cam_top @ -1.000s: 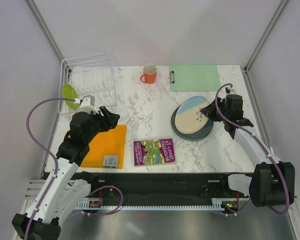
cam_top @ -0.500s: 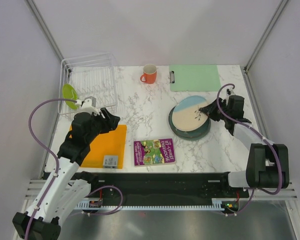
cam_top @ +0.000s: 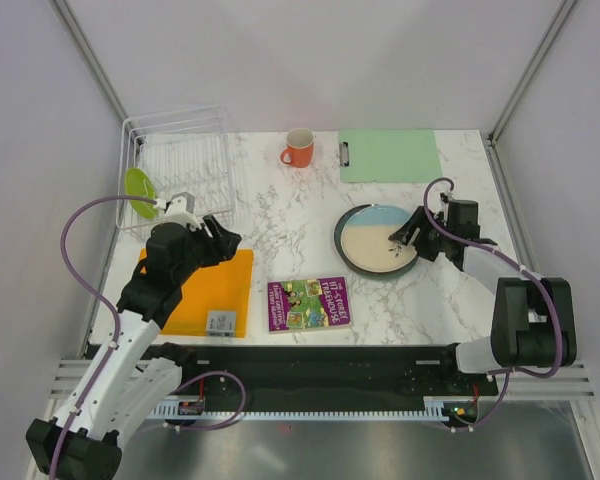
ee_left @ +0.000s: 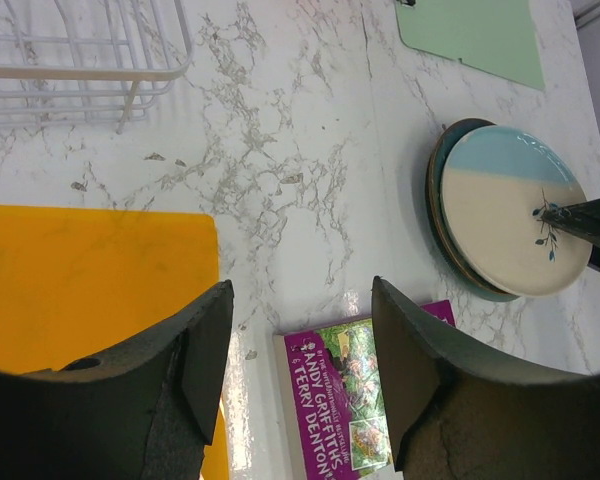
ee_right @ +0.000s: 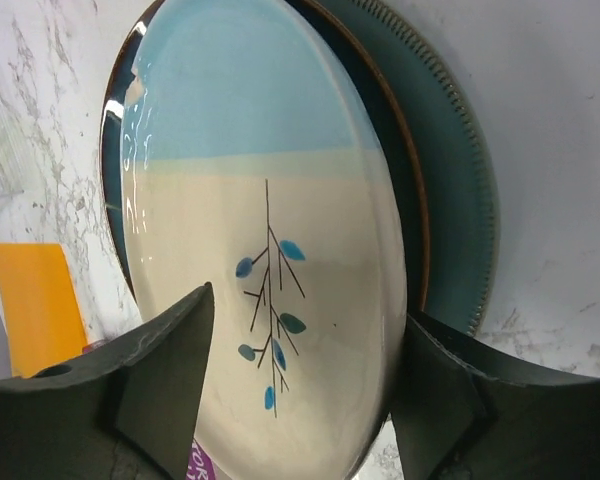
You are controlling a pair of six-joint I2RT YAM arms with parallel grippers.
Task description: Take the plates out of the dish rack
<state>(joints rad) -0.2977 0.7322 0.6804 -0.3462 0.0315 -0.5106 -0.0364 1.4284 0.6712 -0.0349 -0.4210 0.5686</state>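
Clock read on the top view, 12 pointing away from my bases.

Right gripper (ee_right: 305, 330): fingers spread wide, clamping nothing. The near rim of the cream-and-blue plate (ee_right: 250, 230) lies between them, sprig motif running up the middle. Contact with the rim: cannot tell.

That plate lies flat on top of a stack. Under it is the dark teal plate (ee_right: 392, 150), glossy with a brown rim. Under that is the grey-green plate (ee_right: 460, 180), matte with a ridged edge, showing as a crescent on the near side. The stack rests on the marble table (cam_top: 300, 220), at 9 o'clock from my right gripper.

Left gripper (ee_left: 300, 300): fingers apart, nothing held. It hangs over the table, just off the 12 o'clock edge of the orange mat (ee_left: 90, 280). A purple book (ee_left: 360, 380) lies beside the mat.

Dish rack (cam_top: 185, 165): far left corner of the table, at 12 o'clock from my left gripper. The lime green plate (cam_top: 137, 187) stands on edge at the rack's 9 o'clock side. Which slot holds it, I cannot tell. The other slots in view hold no plates.

Orange mug (cam_top: 298, 148): at 3 o'clock from the rack, upright. Green clipboard (cam_top: 390, 155): at 3 o'clock from the mug, at 12 o'clock from the stack, well apart from it.
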